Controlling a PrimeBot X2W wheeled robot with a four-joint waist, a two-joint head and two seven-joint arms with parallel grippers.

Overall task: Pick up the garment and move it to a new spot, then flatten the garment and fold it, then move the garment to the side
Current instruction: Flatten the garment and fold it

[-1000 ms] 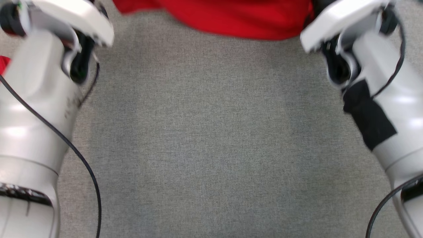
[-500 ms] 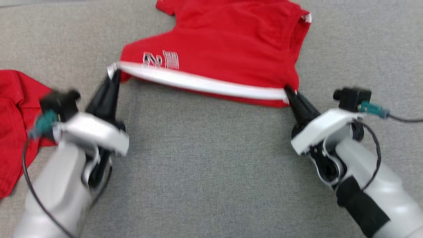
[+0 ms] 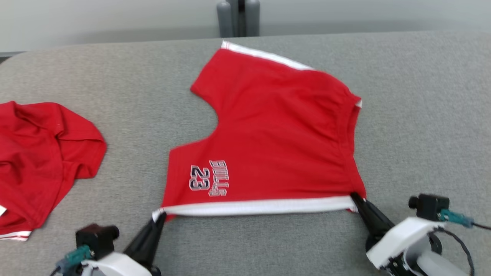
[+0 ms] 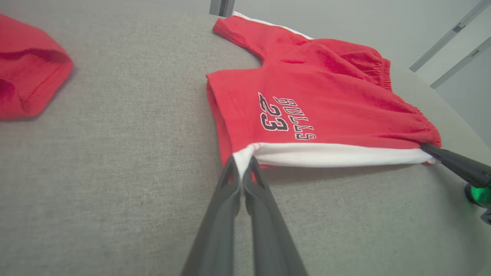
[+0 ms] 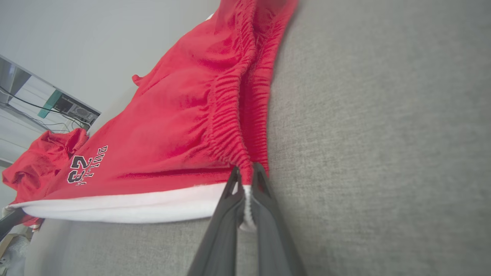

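I am working over the wide grey padded table point(image 3: 268, 245), and the red shorts point(image 3: 276, 134) are lying spread across its middle. A second red garment point(image 3: 42, 153) is sitting crumpled well apart from them on my left. The shorts are looking light, soft and limp. I judge they are going to sag and drag wherever I am not supporting them, and the cloth will be gripping the rough table cover rather than sliding freely.

The gathered elastic waistband point(image 5: 230, 115) is running up the side nearest my right arm, and it looks thicker and springier than the rest. The white band point(image 3: 261, 206) along the near edge is looking like the firmest place to take hold, and its two ends are where I am gripping.

Both my arms are reaching forward, low over the table, with the fingers pointing away from me. My left gripper point(image 3: 162, 216) is pinching the left corner of that band, its fingers pressed together on the cloth. My right gripper point(image 3: 353, 196) is pinching the right corner where the band meets the waistband. The edge between them is hanging nearly taut, lifted slightly off the surface.
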